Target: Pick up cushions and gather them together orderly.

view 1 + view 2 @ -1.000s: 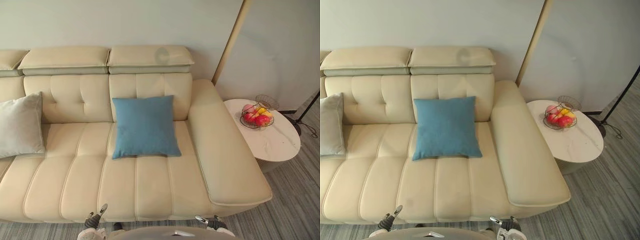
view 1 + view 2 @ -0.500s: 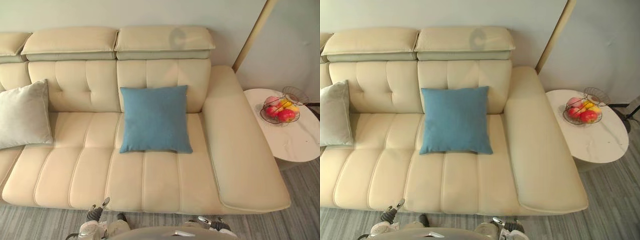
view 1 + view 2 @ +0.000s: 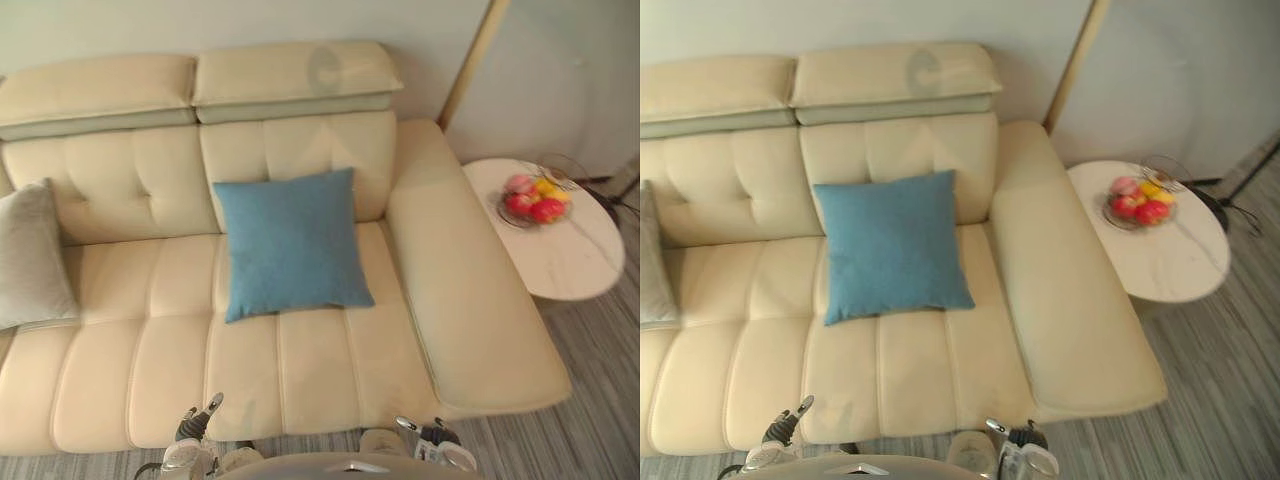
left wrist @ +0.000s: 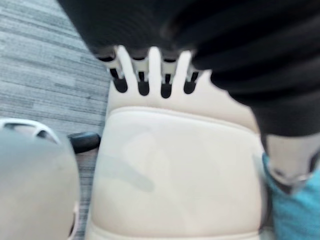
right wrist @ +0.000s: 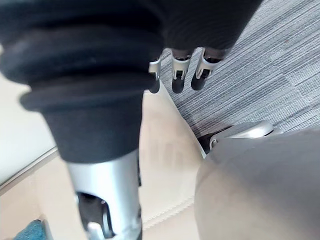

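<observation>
Left hand (image 4: pixel 154 64) and right hand (image 5: pixel 180 69) slack, empty; blue cushion (image 3: pixel 292 243) on the sofa (image 3: pixel 330 370) looks soft and light, so I'd pinch its side edges.

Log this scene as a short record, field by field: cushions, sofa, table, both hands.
blue cushion: leaning on the backrest, right end of the sofa
grey cushion: left end, apart from the blue one
sofa: cream, tufted back
side table: round, white, right of the sofa, bears fruit basket
left hand: open, empty
right hand: open, empty
</observation>
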